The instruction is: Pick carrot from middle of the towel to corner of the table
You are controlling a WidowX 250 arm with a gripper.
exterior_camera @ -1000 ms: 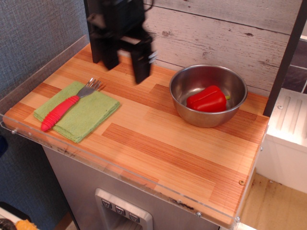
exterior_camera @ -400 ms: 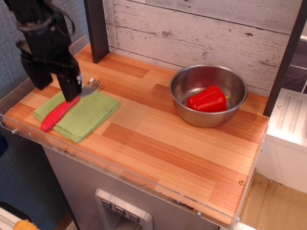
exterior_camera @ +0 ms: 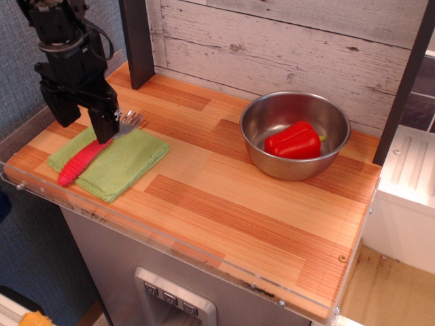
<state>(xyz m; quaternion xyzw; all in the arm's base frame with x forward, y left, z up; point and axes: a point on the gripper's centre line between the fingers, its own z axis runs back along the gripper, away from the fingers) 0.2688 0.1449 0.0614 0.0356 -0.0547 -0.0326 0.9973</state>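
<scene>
The fork [exterior_camera: 80, 161], a slim bright red ribbed handle with silver tines [exterior_camera: 130, 122] at its far end, lies diagonally on the light green towel [exterior_camera: 119, 163] at the left end of the wooden table [exterior_camera: 224, 197]. My black gripper [exterior_camera: 85, 125] hangs over the towel's back left part, just above the fork's upper half. Its two fingers are spread apart and hold nothing. The right finger [exterior_camera: 103, 124] covers part of the fork near the tines.
A steel bowl [exterior_camera: 295, 134] holding a chunky red bell pepper [exterior_camera: 293, 140] stands at the back right. A dark post [exterior_camera: 138, 41] rises at the back left by the plank wall. Clear plastic edging runs along the table's front and right edges.
The gripper moved from the back middle of the table left to over the towel, then shifted slightly up and right. The fork and towel have not moved.
</scene>
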